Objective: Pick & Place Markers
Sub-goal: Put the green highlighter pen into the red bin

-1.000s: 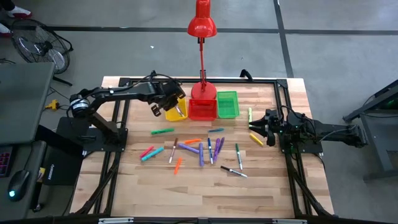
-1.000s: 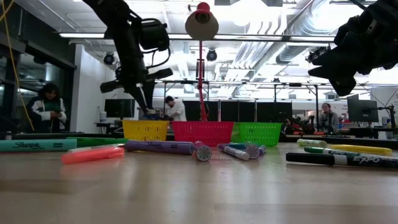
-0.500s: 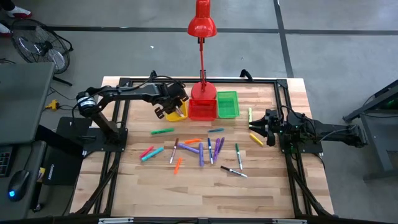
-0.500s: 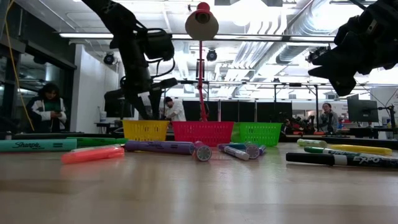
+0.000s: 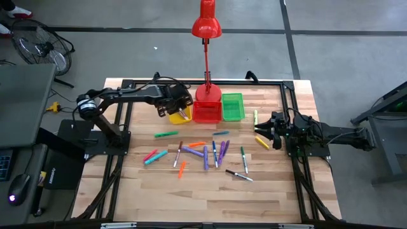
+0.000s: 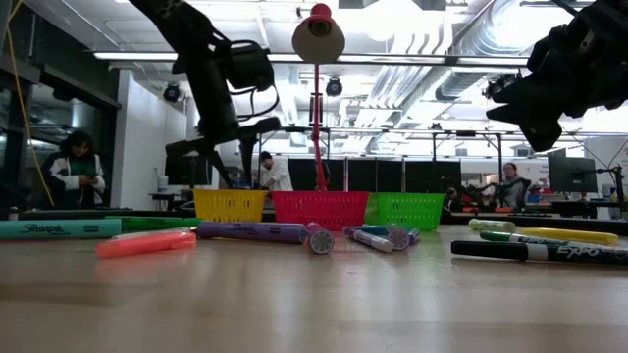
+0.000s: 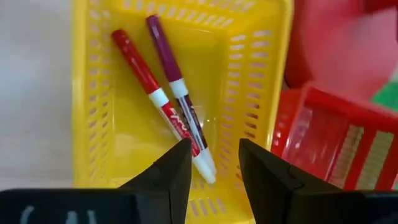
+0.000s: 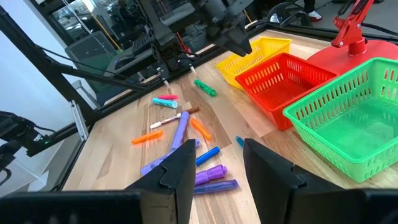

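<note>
hovering over the yellow plastic lattice bin [image 7: 186,93], the left gripper [image 7: 214,168] has its two dark fingers parted with nothing between them. inside that bin lie two slim markers side by side and touching near their white ends — a red-capped marker with a white barrel [image 7: 158,99] and a purple-capped marker with a white barrel [image 7: 177,87], both flat on the perforated floor. dark print runs along both barrels, too blurred to read.

next to the yellow bin sits the red plastic lattice bin [image 5: 206,112], then the green plastic lattice bin [image 5: 233,107], all three in a row at the table's far edge; nothing shows inside the green one in the right wrist view. the red desk lamp [image 5: 206,25] stands on its round base just behind the red bin.

the rest of the scattered coloured markers [image 5: 205,152] lie loose on the pale wooden plank tabletop [image 5: 191,197], between the two arms. in the low view a teal marker [image 6: 59,228] reads "sharpie" and a black marker [image 6: 535,251] reads "expo".

the right gripper [image 8: 214,158] waits at the table's right side, near a yellow marker [image 5: 261,141] — its fingers stand apart and empty.
</note>
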Motion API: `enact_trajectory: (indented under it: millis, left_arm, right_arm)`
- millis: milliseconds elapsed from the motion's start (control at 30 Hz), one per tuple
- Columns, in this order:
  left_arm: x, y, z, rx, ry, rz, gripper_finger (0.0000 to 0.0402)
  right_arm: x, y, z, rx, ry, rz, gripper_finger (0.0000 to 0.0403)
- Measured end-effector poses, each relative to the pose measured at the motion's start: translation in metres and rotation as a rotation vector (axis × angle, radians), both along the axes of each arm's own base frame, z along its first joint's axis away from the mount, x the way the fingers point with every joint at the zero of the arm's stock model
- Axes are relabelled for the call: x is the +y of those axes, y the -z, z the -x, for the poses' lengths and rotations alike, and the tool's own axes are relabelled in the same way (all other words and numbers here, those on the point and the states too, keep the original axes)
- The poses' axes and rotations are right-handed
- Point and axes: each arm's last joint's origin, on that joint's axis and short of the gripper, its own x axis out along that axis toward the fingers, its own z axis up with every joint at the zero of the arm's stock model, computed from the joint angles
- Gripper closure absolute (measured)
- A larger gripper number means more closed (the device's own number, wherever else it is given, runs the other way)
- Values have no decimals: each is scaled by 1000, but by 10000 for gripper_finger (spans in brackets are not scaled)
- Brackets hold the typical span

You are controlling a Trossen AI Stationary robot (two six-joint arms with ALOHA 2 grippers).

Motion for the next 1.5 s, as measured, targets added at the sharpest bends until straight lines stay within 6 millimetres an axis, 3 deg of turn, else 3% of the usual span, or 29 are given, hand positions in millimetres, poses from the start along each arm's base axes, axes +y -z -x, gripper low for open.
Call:
enact_trajectory:
  millis: [200,600,967,1300,1500]
  left_arm:
    - [-18,-14,5,39,168,-41,270]
    - [-70,-39,29,131,315,-59,270]
    - [-113,-6,58,137,412,14,270]
    - [-124,-2,66,304,994,-139,270]
    - [-120,-2,66,337,1221,-204,252]
  right_arm:
    - [0,0,0,0,0,0,279]
    - [0,0,0,0,0,0,279]
    - [0,0,0,0,-1,0,279]
    - [0,0,0,0,0,0,279]
    - [0,0,0,0,0,0,279]
